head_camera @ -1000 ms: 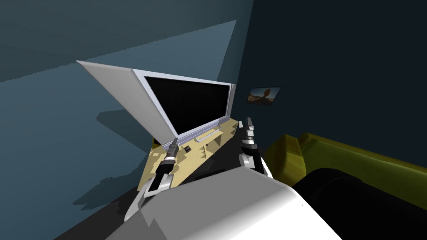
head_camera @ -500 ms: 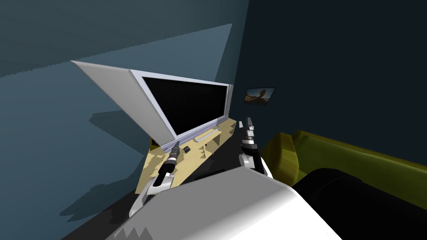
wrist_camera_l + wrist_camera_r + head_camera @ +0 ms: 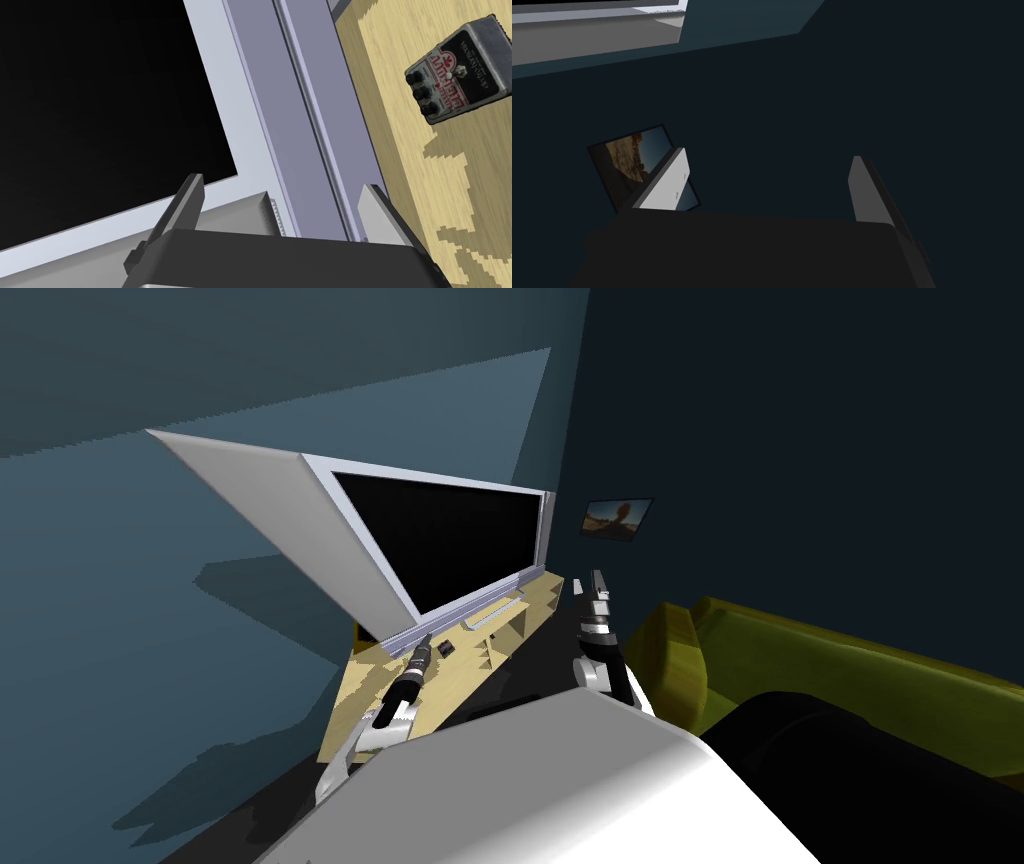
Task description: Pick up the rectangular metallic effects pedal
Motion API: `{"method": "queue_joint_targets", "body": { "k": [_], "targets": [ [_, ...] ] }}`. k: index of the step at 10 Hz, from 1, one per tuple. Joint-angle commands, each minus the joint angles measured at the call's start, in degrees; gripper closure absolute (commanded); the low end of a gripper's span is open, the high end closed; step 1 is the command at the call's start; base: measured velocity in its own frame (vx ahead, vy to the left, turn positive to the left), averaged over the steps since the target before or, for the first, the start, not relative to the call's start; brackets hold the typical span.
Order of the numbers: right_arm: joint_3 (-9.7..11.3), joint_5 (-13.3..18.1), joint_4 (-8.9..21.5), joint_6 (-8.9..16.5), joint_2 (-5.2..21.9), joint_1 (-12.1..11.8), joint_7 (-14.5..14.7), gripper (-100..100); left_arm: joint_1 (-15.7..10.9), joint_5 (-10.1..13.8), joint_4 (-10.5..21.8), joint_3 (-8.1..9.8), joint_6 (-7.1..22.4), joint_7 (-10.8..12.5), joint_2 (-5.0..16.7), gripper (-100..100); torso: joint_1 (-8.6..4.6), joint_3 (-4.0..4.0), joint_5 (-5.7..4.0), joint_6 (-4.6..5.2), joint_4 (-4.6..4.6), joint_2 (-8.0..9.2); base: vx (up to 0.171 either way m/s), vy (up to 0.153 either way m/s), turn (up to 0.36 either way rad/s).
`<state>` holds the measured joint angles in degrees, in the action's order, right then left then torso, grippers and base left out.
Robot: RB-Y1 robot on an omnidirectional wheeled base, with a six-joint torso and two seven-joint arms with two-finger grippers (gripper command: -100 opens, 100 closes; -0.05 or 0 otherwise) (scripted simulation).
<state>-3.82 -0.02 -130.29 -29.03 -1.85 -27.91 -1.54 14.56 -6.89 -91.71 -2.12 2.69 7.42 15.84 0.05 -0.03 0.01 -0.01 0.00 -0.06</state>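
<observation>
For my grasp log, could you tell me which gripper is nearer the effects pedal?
Left. The left gripper, jaws open, hovers beside the pedal by the TV; the right gripper is past the wooden stand's end.

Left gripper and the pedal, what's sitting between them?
Nothing. The left wrist view shows only bare light wood top between the open left gripper and the pedal, beside the TV's grey frame.
</observation>
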Motion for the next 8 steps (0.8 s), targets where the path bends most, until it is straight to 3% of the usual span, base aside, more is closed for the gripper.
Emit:
{"method": "queue_joint_targets", "body": {
  "k": [1,3,6,8],
  "targets": [
    [0.0,0.0,0.0,0.0,0.0,0.0,0.0,0,-1.03,0.48,2.21,-0.51,2.86,-0.38,0.9,-100,0.0,0.0,0.0,0.0,0.0,0.0,0.013,0.005,-0.082],
    [0.0,0.0,0.0,0.0,0.0,0.0,0.0,0,-2.98,1.31,5.96,-1.4,6.3,-1.32,2.27,-100,0.0,-0.03,0.0,0.02,-0.01,-0.05,0.027,0.007,-0.133],
    [0.0,0.0,0.0,0.0,0.0,0.0,0.0,0,-3.97,1.76,8.17,-1.85,9.03,-1.86,2.96,-100,0.0,-0.03,0.0,0.0,-0.01,-0.06,0.022,0.009,-0.057],
    [0.0,0.0,0.0,0.0,0.0,0.0,0.0,0,-5.93,2.69,11.72,-2.76,12.63,-3.03,4.38,-100,-0.01,-0.03,-0.01,0.0,-0.01,-0.05,0.031,0.005,-0.114]
  ]
}}
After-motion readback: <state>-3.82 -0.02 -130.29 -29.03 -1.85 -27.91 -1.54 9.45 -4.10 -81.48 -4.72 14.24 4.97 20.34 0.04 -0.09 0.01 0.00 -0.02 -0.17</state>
